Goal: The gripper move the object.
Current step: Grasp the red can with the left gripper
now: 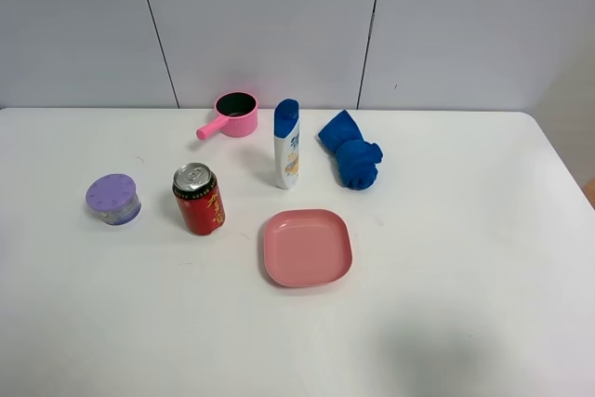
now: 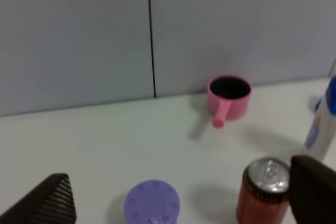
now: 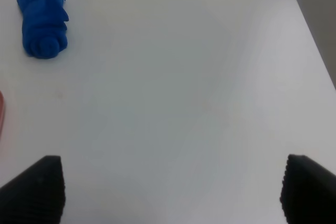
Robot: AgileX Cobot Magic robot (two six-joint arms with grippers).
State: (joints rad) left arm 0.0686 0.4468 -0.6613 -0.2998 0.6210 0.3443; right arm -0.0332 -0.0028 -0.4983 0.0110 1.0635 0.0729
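The red drink can (image 1: 198, 198) with a silver top stands upright on the white table, left of the pink plate. It also shows in the left wrist view (image 2: 263, 192), close to one fingertip. My left gripper (image 2: 184, 203) is open and empty, its two black fingertips wide apart, with the can beside one finger and the purple container between them farther off. My right gripper (image 3: 170, 190) is open and empty over bare table. Neither arm shows in the exterior high view.
A purple lidded container (image 1: 113, 198) sits left of the can. A pink saucepan (image 1: 232, 114), a white shampoo bottle with a blue cap (image 1: 287, 144) and a blue cloth (image 1: 351, 151) stand behind. A pink plate (image 1: 307, 247) lies at the centre. The table's right edge (image 1: 558, 165) is near.
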